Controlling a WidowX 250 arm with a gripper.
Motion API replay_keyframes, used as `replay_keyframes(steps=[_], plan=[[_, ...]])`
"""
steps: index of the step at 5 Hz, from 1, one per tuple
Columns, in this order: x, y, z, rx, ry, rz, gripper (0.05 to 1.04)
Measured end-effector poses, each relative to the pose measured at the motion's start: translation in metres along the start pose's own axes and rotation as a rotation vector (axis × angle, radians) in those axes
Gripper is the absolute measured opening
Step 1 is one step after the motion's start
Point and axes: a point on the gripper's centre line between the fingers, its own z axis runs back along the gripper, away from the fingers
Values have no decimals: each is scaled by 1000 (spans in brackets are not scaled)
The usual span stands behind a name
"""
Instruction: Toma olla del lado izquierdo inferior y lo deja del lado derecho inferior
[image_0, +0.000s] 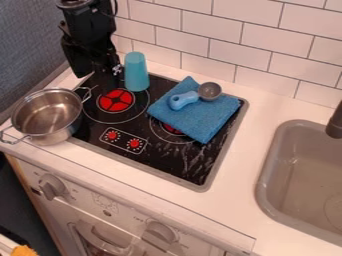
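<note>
The black gripper hangs at the upper left, over the back left of the stove, above and to the right of the pot and apart from it. An open silver metal pot stands upright and empty at the left, over the stove's left edge and the white counter. One of its wire handles points to the upper right, the other to the lower left.
On the black stove are a turquoise cup, upside down beside the gripper, and a blue cloth bearing a blue-handled metal scoop. A grey sink with a dark faucet lies right; white tiles stand behind.
</note>
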Motion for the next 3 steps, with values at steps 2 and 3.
replay_keyframes(steps=[2,3], plan=[[-9,8,-15,-24,33,12,1000],[-13,12,-19,-2,31,34,1000]])
